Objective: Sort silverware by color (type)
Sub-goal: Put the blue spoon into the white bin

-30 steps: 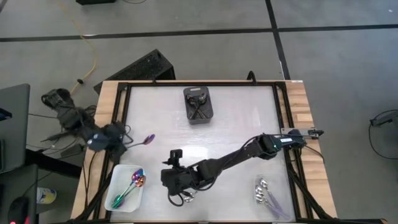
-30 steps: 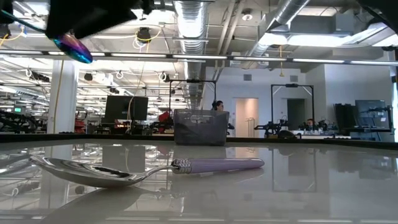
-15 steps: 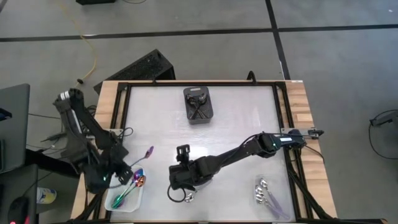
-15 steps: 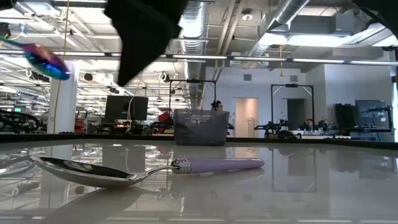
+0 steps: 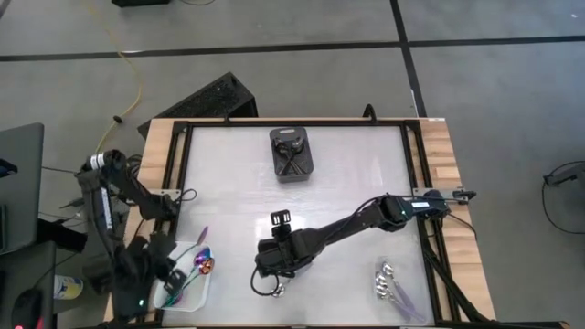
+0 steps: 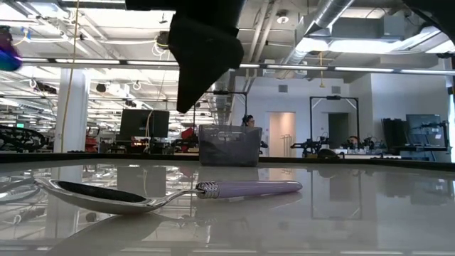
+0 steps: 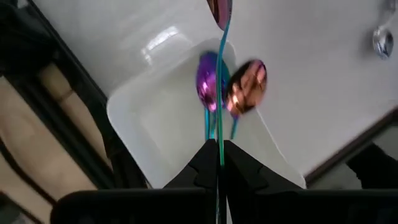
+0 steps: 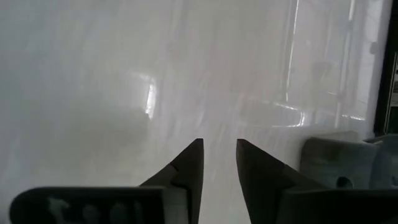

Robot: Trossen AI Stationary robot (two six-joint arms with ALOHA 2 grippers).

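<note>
My left gripper (image 5: 169,267) (image 7: 219,155) hangs over the white tray (image 5: 170,300) (image 7: 124,106) at the near-left corner, shut on a rainbow spoon (image 5: 202,236) (image 7: 219,9). That spoon's bowl also shows in the low view (image 6: 7,57). At least three more rainbow spoons (image 5: 196,267) (image 7: 209,81) lie in the tray. My right gripper (image 5: 270,271) (image 8: 219,146) (image 6: 190,99) is open by a narrow gap, with nothing between the fingers. It hovers above a silver spoon with a lilac handle (image 5: 275,289) (image 6: 142,195) that lies flat on the table. My left gripper pinches the rainbow spoon's thin teal handle (image 7: 220,134) between its two fingers. The fingers lie along the handle. The spoon is lifted clear, its bowl pointing away from the fingers out over the tray.
A small black bin (image 5: 291,153) (image 6: 229,146) with dark spoons stands at the far middle of the table. A few silver spoons (image 5: 391,281) lie near the near-right corner. Bare white tabletop spreads between them. Black frame rails (image 5: 183,164) run along the table's sides.
My left gripper has carried the rainbow spoon from the table's left middle toward the near edge, and it now hangs above the white tray. My right gripper has drifted a little toward the right edge over the silver spoon, which has stayed put.
</note>
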